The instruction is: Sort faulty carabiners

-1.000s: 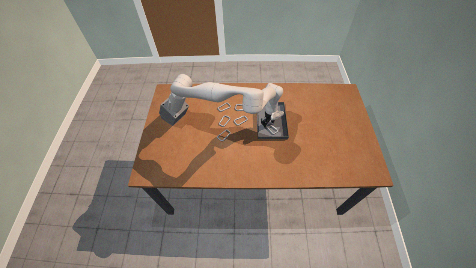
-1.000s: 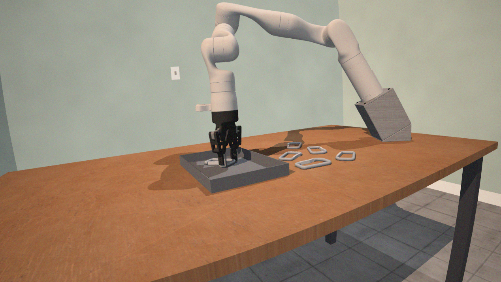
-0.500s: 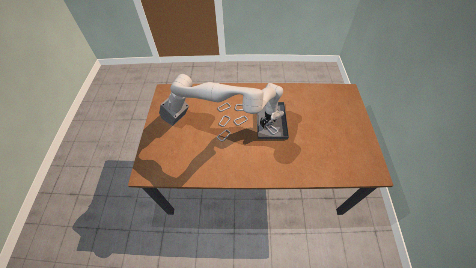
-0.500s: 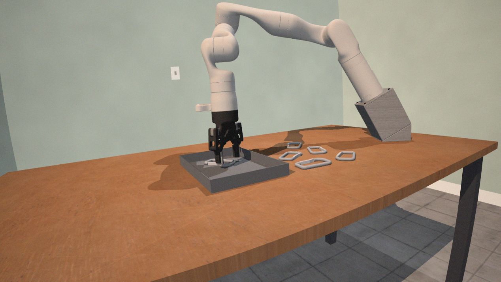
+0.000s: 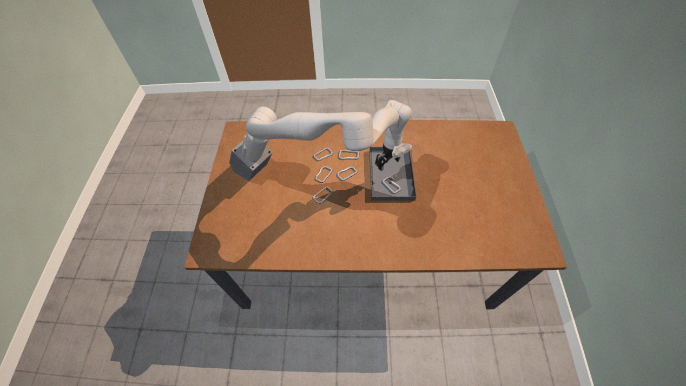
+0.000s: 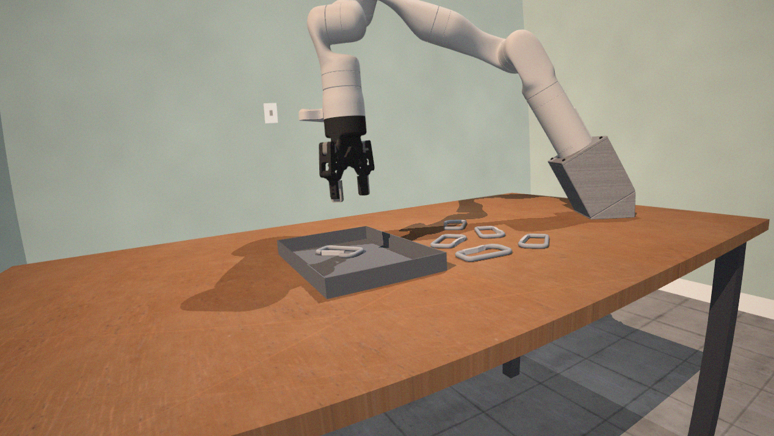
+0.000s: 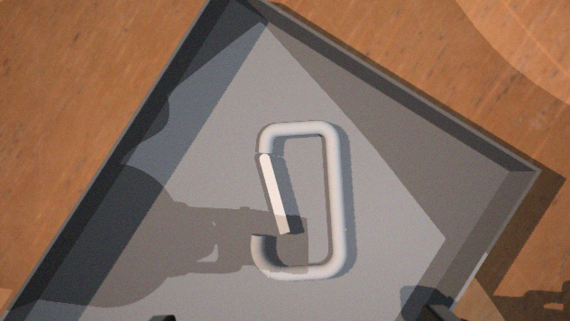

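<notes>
Carabiner (image 7: 307,198) flat in grey tray (image 6: 379,270), gate swung inward, gripper (image 6: 350,190) released above.

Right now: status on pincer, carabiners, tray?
Pincer open, empty, above tray. One carabiner flat in tray, gate swung inward. Five carabiners on table outside tray. Nothing in the way.
</notes>
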